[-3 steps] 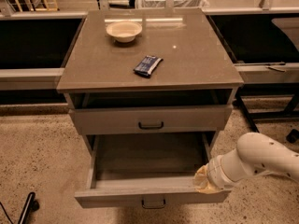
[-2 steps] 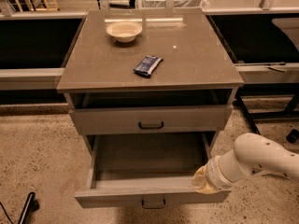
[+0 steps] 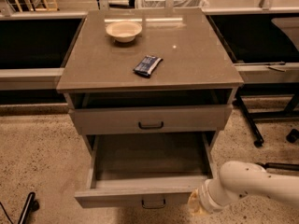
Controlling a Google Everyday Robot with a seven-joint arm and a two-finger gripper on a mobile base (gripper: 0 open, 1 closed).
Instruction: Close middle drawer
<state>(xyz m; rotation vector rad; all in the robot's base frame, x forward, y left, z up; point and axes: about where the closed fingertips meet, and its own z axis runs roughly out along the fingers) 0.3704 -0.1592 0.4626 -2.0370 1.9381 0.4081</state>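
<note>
Middle drawer: pulled far out. Gripper: by drawer front's 3 o'clock end; open or closed, cannot tell. Table: bowl at 11 o'clock, packet near centre.

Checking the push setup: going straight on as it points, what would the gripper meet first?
Probably the front of the open middle drawer, at its right end: the gripper sits low beside it, pointing left. Depth is unclear.

A speckled beige floor fills the lower frame. A long grey-edged bench crosses the left, and a second bench the right, flanking a grey cabinet whose glossy top reflects light. A black wheeled leg stands at right. The gripper is at the bottom, right of centre.
</note>
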